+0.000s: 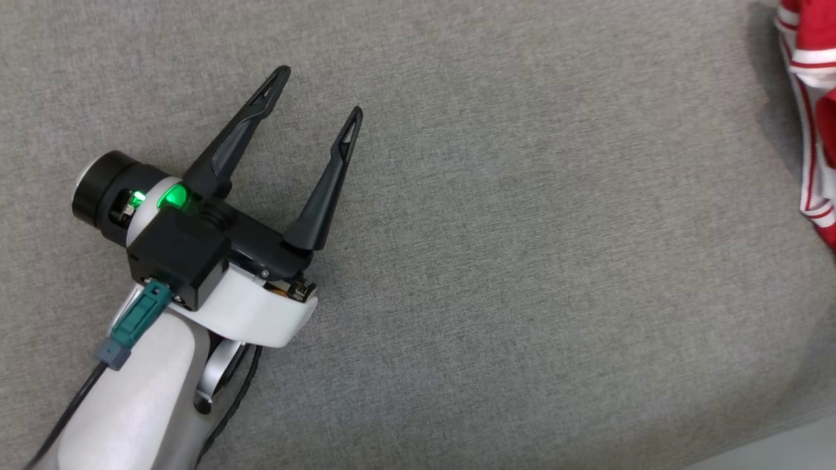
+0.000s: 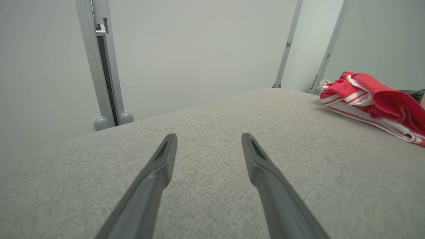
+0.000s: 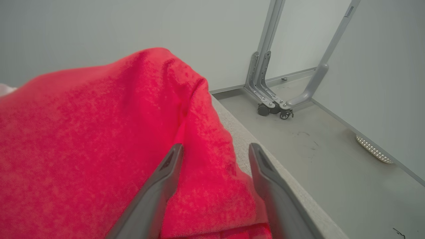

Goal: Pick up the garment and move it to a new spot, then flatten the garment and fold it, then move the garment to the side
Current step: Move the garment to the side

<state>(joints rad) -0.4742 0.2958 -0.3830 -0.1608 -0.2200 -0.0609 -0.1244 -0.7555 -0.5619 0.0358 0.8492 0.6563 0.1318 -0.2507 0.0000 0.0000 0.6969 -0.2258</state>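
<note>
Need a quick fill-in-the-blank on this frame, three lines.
1. The left hand holds its fingers ___ above the grey woven fabric surface.
2. The crumpled red fabric garment has ___ stripes.
3. The right hand, fingers apart, reaches over the ___.
Missing: open; white; garment.

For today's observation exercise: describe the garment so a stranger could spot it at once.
Start at the wide grey fabric surface. At its right edge lies the garment, a crumpled heap. It alone is bright red with white stripes.
</note>
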